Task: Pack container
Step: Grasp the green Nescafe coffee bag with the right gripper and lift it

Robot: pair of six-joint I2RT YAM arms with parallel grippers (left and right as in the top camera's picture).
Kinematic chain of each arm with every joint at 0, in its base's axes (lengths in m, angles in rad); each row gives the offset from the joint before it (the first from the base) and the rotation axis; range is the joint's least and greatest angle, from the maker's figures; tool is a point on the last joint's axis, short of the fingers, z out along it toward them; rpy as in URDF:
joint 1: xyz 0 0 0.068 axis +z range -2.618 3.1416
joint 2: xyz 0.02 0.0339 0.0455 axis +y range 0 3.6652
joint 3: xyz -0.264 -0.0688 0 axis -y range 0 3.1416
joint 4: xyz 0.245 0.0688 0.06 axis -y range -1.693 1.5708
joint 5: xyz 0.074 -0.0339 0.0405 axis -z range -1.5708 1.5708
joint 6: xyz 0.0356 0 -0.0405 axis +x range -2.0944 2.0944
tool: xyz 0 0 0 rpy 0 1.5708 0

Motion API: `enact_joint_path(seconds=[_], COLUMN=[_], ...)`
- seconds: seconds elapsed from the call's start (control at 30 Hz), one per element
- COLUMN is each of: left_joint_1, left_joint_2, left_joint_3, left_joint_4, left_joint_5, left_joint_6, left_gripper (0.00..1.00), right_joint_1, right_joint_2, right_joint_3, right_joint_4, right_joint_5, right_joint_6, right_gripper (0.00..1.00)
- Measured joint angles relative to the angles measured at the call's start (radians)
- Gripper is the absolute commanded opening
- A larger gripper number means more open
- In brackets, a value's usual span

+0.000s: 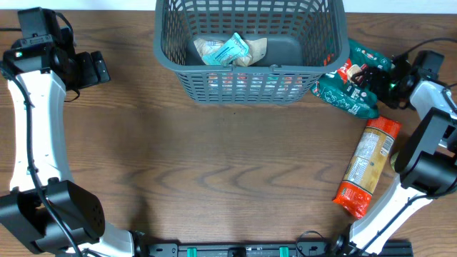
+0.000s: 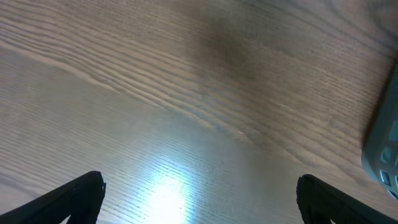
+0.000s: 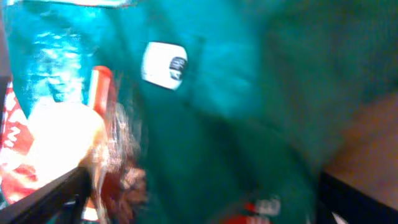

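The container (image 1: 250,70), a dark grey slotted basket, stands at the back middle of the table. Inside lie a light teal packet (image 1: 233,50) and a pale packet (image 1: 203,48). A dark green packet (image 1: 353,96) lies just right of the basket. My right gripper (image 1: 368,76) is over this packet. In the right wrist view its fingers (image 3: 202,199) are spread wide, with the blurred green packet (image 3: 224,112) filling the space between them. My left gripper (image 1: 100,68) is open and empty at the far left, above bare table (image 2: 200,199).
A long orange and red packet (image 1: 368,168) lies on the table at the right, in front of the green packet. A grey edge, probably the basket (image 2: 387,143), shows at the right of the left wrist view. The wooden table (image 1: 228,164) spreads in front of the basket.
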Motion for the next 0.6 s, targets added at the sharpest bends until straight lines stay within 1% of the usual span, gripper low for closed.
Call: enact_joint_path(seconds=[0.03,0.07,0.17,0.23,0.37,0.43,0.47,0.6], left_joint_1=[0.0,0.0,0.0,0.0,0.0,0.0,0.0,0.0], left_joint_2=[0.0,0.0,0.0,0.0,0.0,0.0,0.0,0.0], left_joint_3=[0.0,0.0,0.0,0.0,0.0,0.0,0.0,0.0], left_joint_4=[0.0,0.0,0.0,0.0,0.0,0.0,0.0,0.0], left_joint_5=[0.0,0.0,0.0,0.0,0.0,0.0,0.0,0.0], left_joint_6=[0.0,0.0,0.0,0.0,0.0,0.0,0.0,0.0], left_gripper=[0.98,0.99,0.99,0.98,0.99,0.99,0.99,0.99], right_joint_1=[0.005,0.01,0.023,0.029,0.032,0.032,0.032,0.033], right_joint_2=[0.005,0.009,0.014,0.014,0.014,0.014,0.014,0.004], right_joint_3=[0.003,0.008,0.016,0.019,0.027,0.033,0.037,0.038], right_joint_4=[0.003,0.004,0.007,0.008,0.001,-0.008,-0.013,-0.031], right_joint_5=[-0.009,-0.018,-0.026,-0.026,-0.03,-0.034,-0.034,-0.028], right_joint_6=[-0.001,0.002,0.002,-0.001,-0.001,-0.001,0.0,0.002], right_gripper=[0.72,0.68,0.54,0.45,0.16,0.05,0.01,0.01])
